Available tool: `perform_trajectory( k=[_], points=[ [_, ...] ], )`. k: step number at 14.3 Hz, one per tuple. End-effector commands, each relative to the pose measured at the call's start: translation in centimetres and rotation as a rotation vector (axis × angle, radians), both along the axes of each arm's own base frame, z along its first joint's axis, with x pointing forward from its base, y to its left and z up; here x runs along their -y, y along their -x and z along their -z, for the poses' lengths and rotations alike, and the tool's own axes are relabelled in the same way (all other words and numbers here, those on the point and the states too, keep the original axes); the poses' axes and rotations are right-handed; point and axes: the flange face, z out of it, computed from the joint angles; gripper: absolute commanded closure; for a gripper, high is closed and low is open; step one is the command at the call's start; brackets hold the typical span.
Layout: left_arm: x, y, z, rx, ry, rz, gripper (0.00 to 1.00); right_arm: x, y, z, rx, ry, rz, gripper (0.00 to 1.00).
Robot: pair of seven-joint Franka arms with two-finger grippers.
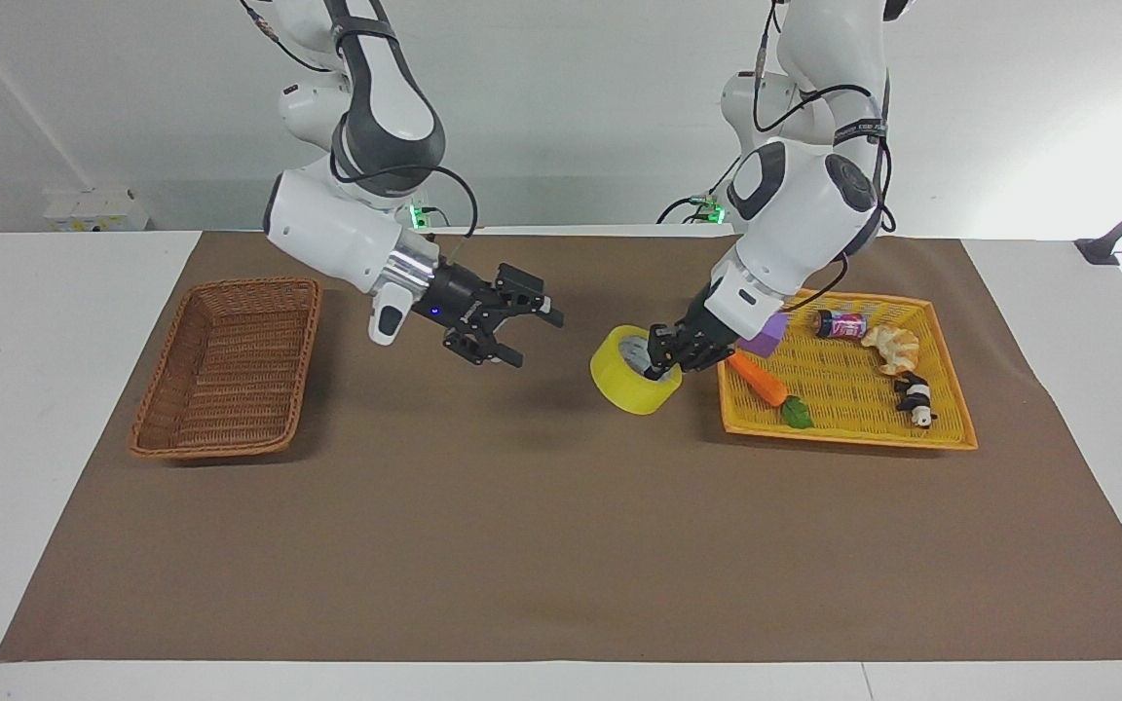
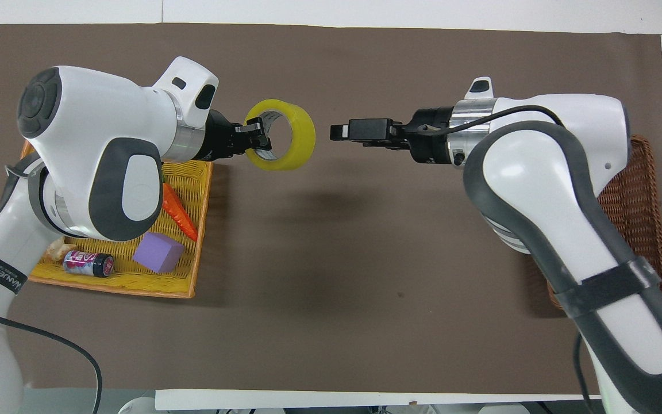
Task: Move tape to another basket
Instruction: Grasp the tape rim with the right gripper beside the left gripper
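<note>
Gripper states first: the left gripper [image 1: 663,356] is clamped on the wall of the tape [image 1: 631,372], one finger inside the white core and one outside, and it holds the roll up over the brown mat, just beside the yellow tray [image 1: 951,428]. The right gripper [image 1: 512,329] hangs over the middle of the mat with its fingers spread wide and nothing between them, pointing at the tape but apart from it.

By size, the table [image 1: 55,409] comes first, white, with the brown mat [image 1: 542,545] covering most of it. The basket [image 1: 230,365] sits toward the right arm's end of the table and holds nothing. The yellow tray sits toward the left arm's end, carrying a carrot [image 1: 761,382], a purple block [image 1: 766,336], a small can [image 1: 841,324], a pale pastry-like piece [image 1: 894,348] and a small black-and-white toy [image 1: 915,397].

The facing view shows the whole basket and the spread of the right gripper's fingers. In the overhead view the right arm covers most of the basket [image 2: 641,190], and the right gripper [image 2: 345,131] appears edge-on, level with the tape [image 2: 282,138]. There the left arm hides part of the tray, including the toy
</note>
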Motion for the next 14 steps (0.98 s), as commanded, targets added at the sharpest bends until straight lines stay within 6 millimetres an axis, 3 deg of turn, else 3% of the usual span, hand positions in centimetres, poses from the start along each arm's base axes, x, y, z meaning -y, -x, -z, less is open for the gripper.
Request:
perform_trajectory(
  k=[1, 2, 4, 7, 9, 14],
  points=[
    [0.0, -0.3, -0.5, 0.009, 0.015, -0.015, 1.0, -1.1, -1.2, 0.3, 0.025, -0.023, 0.034, 0.0],
    [-0.1, -0.3, -0.5, 0.01, 0.013, -0.015, 1.0, -1.4, -1.8, 1.0, 0.034, -0.013, 0.035, 0.0],
    [-0.1, -0.3, -0.4, 0.008, 0.011, -0.015, 1.0, -2.3, -2.8, 0.3, 0.075, -0.016, 0.019, 0.0],
    [-0.2, -0.2, -0.2, 0.005, 0.008, -0.014, 1.0, -3.9, -2.4, 0.4, 0.091, -0.007, 0.018, 0.0],
    [0.0, -0.1, -0.2, 0.005, 0.009, -0.015, 1.0, -5.9, -1.8, 1.8, 0.09, 0.013, 0.009, 0.0],
    [0.0, -0.2, -0.2, 0.012, 0.011, -0.02, 1.0, -6.8, -1.4, 2.7, 0.081, 0.019, -0.004, 0.0]
  ],
)
